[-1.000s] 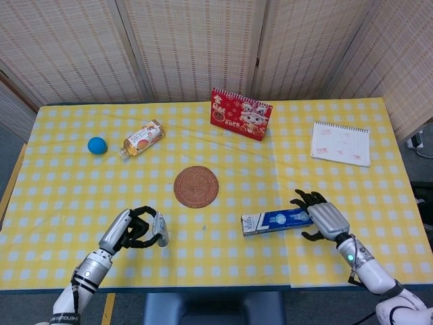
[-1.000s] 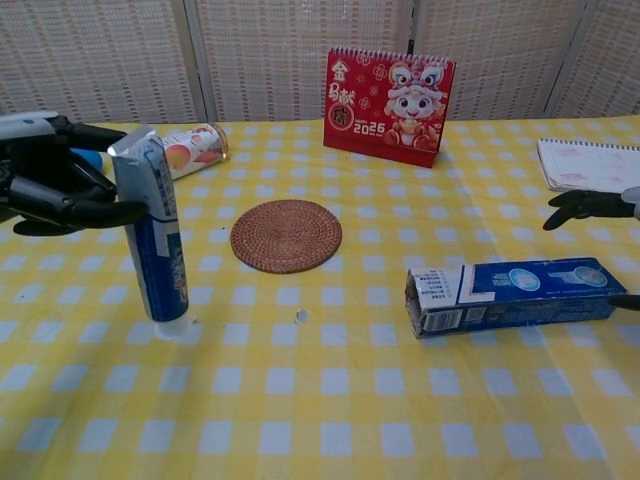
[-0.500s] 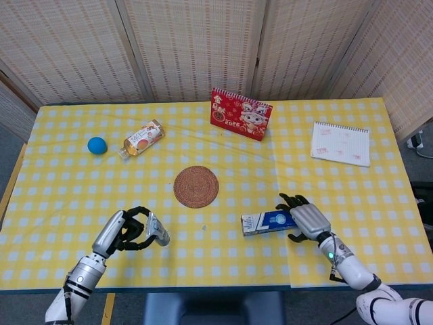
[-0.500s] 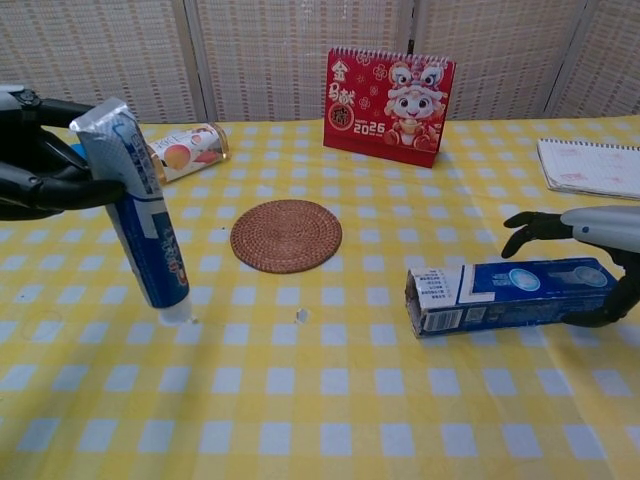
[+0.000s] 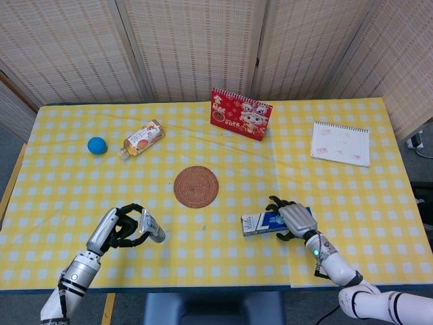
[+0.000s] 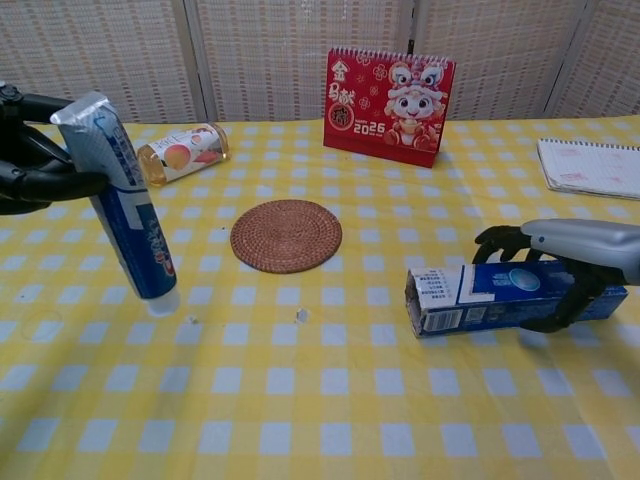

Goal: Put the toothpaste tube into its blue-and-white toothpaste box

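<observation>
The toothpaste tube, blue and white with a silver crimped end, hangs tilted with its cap down just above the cloth at the left. My left hand grips the tube's upper end. The blue-and-white toothpaste box lies flat at the right, its open flap end facing left. My right hand straddles the box's right half, fingers over the far side and thumb against the near side. From the head view the right hand covers about the right half of the box.
A round woven coaster lies mid-table between the hands. Behind it stands a red desk calendar. A small bottle lies on its side and a blue ball sits at far left. At far right is a spiral notepad.
My left hand drew back to the left, lifting and tilting the tube off the cloth. My right hand slid left along the box and closed around it. The box stayed put.
</observation>
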